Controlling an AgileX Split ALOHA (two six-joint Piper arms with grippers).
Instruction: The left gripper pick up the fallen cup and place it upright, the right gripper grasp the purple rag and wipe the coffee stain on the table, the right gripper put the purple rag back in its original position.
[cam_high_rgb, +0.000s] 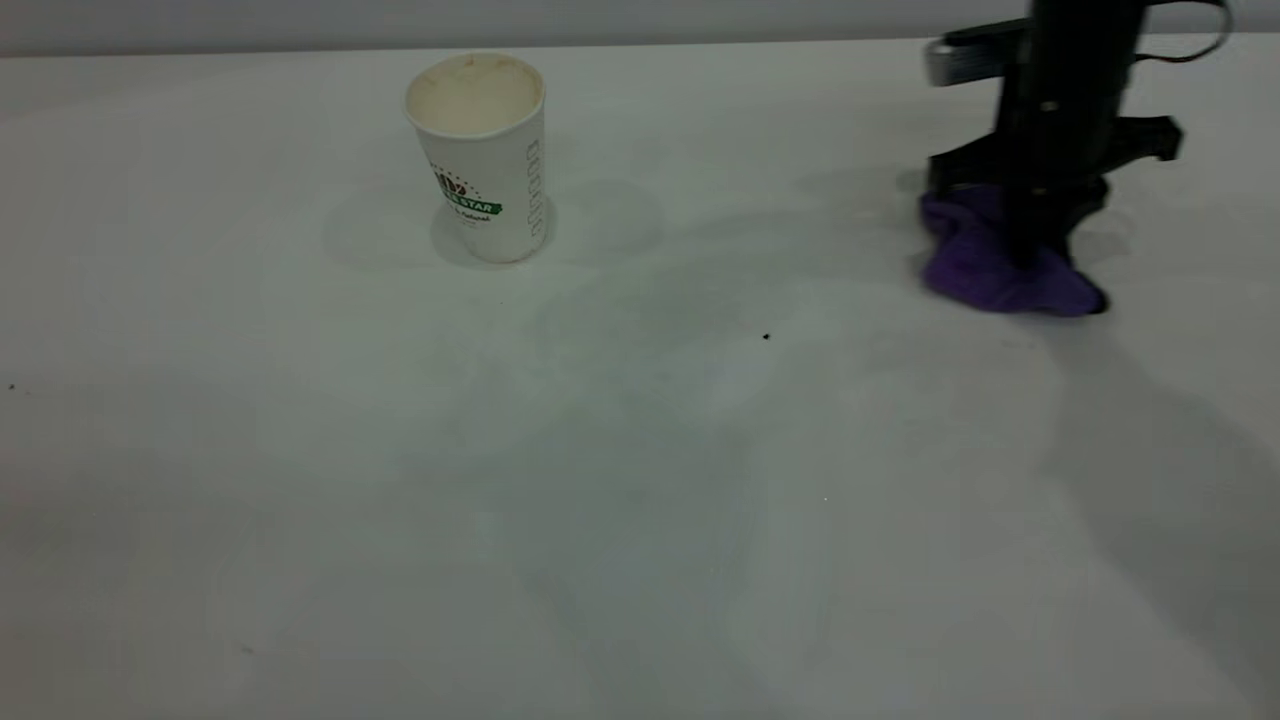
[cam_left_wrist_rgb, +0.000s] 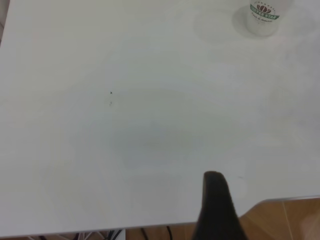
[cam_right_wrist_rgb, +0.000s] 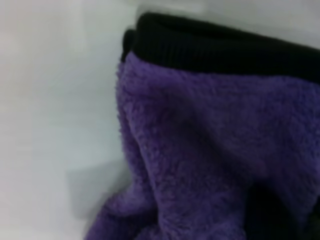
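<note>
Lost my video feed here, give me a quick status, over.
Right hand down on the purple rag, far right. Cup upright. No coffee stain visible on the table. Nothing in the way.

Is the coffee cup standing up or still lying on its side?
Upright. The cup stands on its base on the table, its open mouth facing up.
</note>
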